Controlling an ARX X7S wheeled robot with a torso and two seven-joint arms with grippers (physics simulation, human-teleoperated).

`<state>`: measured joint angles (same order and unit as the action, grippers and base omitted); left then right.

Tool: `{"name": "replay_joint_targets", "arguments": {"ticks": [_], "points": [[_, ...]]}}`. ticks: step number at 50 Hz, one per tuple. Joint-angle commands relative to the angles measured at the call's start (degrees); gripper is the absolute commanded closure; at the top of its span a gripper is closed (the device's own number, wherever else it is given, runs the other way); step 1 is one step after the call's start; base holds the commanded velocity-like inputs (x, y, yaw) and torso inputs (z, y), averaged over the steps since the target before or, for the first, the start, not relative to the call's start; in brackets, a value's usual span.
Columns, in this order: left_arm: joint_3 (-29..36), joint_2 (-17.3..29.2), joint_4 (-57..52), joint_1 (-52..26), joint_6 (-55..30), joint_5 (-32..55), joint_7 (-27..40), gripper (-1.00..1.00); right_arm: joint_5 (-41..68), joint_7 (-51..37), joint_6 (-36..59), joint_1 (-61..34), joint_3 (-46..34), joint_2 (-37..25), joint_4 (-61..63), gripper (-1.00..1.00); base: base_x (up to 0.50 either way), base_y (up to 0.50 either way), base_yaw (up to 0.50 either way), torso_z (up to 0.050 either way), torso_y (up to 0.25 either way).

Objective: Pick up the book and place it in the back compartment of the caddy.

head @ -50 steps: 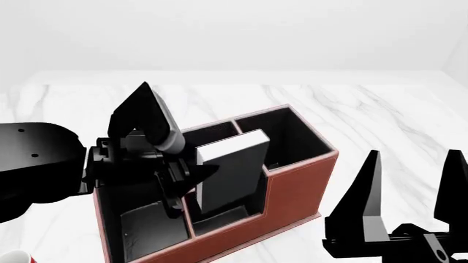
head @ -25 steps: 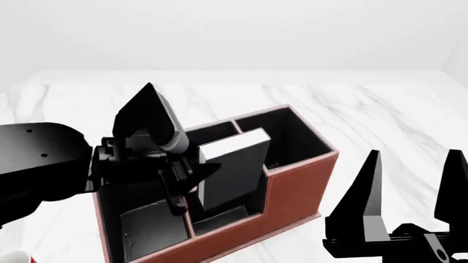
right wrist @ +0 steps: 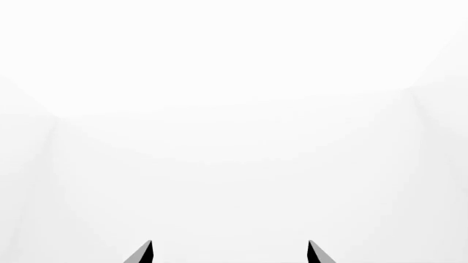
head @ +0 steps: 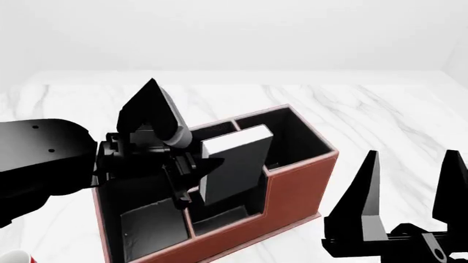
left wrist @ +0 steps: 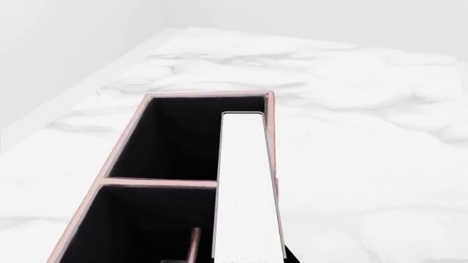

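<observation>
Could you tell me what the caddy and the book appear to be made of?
The caddy looks like reddish-brown leather or leatherette with a matte black lining, though as a render it could be anything. The book looks like a hardcover: plain dark cover, white paper page edges.

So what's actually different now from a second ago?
The left gripper, holding the book, has risen slightly and shifted a little toward the caddy's taller end. The book has kept about the same tilt. It was neither released nor regripped. The caddy and the open right gripper stayed put.
</observation>
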<state>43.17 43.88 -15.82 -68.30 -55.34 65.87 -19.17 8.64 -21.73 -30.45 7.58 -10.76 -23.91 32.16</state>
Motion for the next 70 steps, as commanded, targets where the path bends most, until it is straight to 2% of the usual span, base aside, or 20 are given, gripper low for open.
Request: {"name": "replay_joint_targets", "arguments": {"ticks": [1,28,70], "points": [[-1.91,-1.12,0.36,0.57,1.73,-1.69,-0.88,1.00,-0.97,1.06,0.00,-0.17,0.97,0.92,-0.19,-1.00,0.00,0.00,0.00,0.000,0.000],[-1.27,-0.14,0.57,3.74,4.02,-2.79,-1.23,1.00,-1.09,0.77,-0.04,-0.19,0.60,0.66,-0.44,-1.00,0.00,0.00,0.00,0.000,0.001],[0.39,-0.46,2.49,3.77,5.28,-5.64,-2.24,1.00,-1.12,0.44,-0.33,-0.44,-0.05,0.34,-1.03,-1.00,0.00,0.00,0.00,0.000,0.001]]}}
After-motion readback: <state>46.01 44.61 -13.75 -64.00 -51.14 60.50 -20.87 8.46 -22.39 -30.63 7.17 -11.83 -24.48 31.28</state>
